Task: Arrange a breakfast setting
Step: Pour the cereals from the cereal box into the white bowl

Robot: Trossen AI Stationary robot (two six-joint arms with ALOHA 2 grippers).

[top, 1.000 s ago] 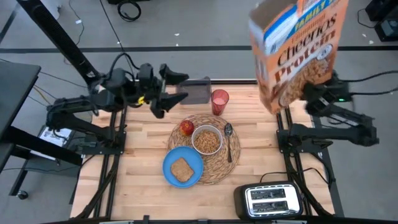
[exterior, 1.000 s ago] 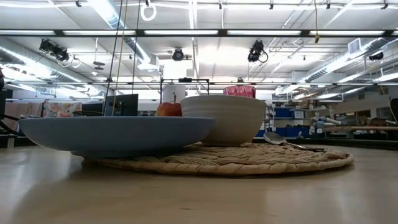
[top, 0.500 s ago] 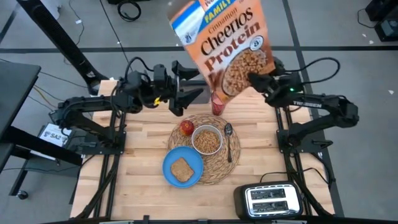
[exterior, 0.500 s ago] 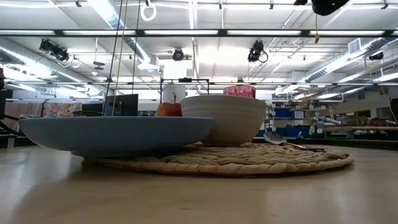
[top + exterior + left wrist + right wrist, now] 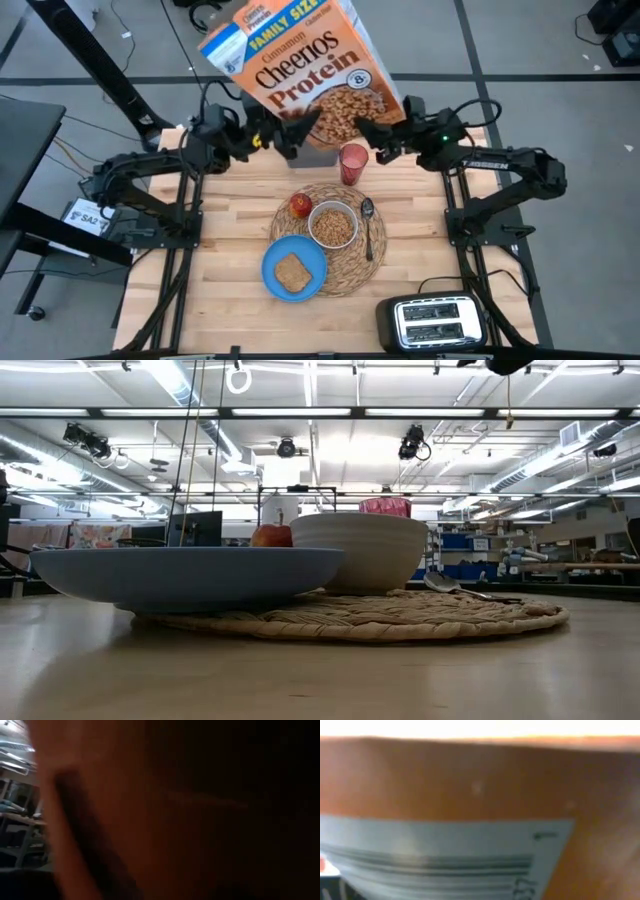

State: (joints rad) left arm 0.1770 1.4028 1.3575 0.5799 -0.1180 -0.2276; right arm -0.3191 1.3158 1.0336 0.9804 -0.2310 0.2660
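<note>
Right gripper [image 5: 372, 133]: clamped on the lower edge of the Cheerios Protein box [image 5: 300, 70], held aloft and tilted over the far side of the tabletop [image 5: 230, 240]; left gripper [image 5: 283, 137]: spread wide, just under the box, not gripping. Set in place: placemat [image 5: 370, 262] bearing white bowl [image 5: 333, 226] with cereal, spoon [image 5: 368, 222], apple [image 5: 300, 205]; blue plate [image 5: 276, 258] with toast [image 5: 292, 271] overlapping its near edge; red cup [image 5: 353, 162] beyond it. Outstanding, by judgement: the box alone, not yet set down.

Cheerios Protein box [image 5: 305, 75] top cropped — grey tray seemingly hidden behind it
</note>
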